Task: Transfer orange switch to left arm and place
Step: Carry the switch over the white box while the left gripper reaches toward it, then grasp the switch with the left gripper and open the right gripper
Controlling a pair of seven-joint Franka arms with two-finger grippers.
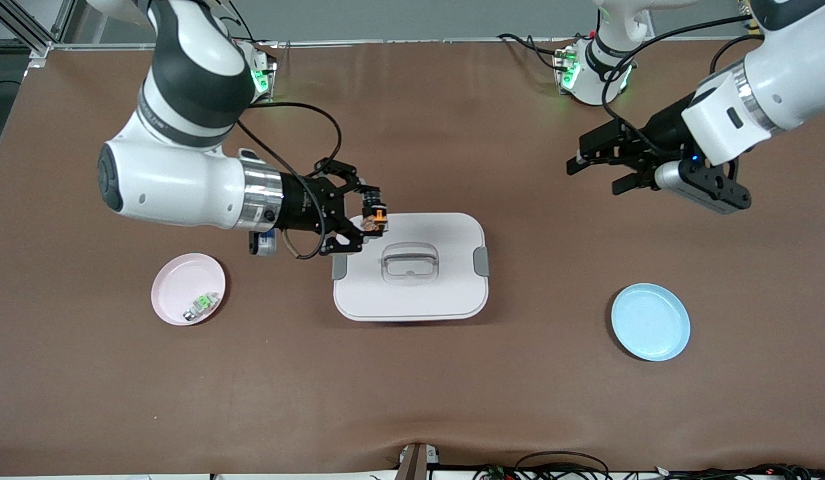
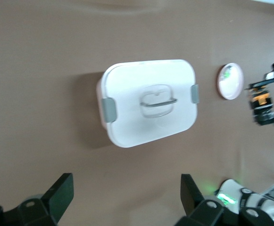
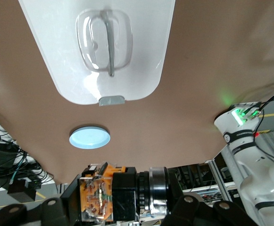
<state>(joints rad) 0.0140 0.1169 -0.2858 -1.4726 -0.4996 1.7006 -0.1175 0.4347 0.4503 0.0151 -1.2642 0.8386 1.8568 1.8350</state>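
Brown matting covers the tabletop (image 1: 412,400), with the box (image 1: 410,267) lidded and clipped at its centre. Right gripper (image 1: 369,217) hangs over the box's edge toward the right arm's end, jaws clamped on the orange switch (image 1: 379,215), carried high, presumably to clear the lid and its handle (image 1: 410,259) rather than detour around. Right wrist view shows the switch close up, its orange body and black barrel pinched between the fingers (image 3: 56,207), the lid passing beneath. Left gripper (image 1: 602,167) hovers over bare mat near the edge where the bases stand, toward the left arm's end, jaws spread wide and turned toward the box; it looks to be waiting for a handover in the air. Pink plate (image 1: 188,289) toward the right arm's end holds a small green-and-white component (image 1: 202,305); blue plate (image 1: 650,322) toward the left arm's end lies bare, likely the destination. Hard to make out: how deep the switch sits in the grip, since the fingers cover part of it. Both arms are cut off by the frame's top edge, and the box's contents are hidden.
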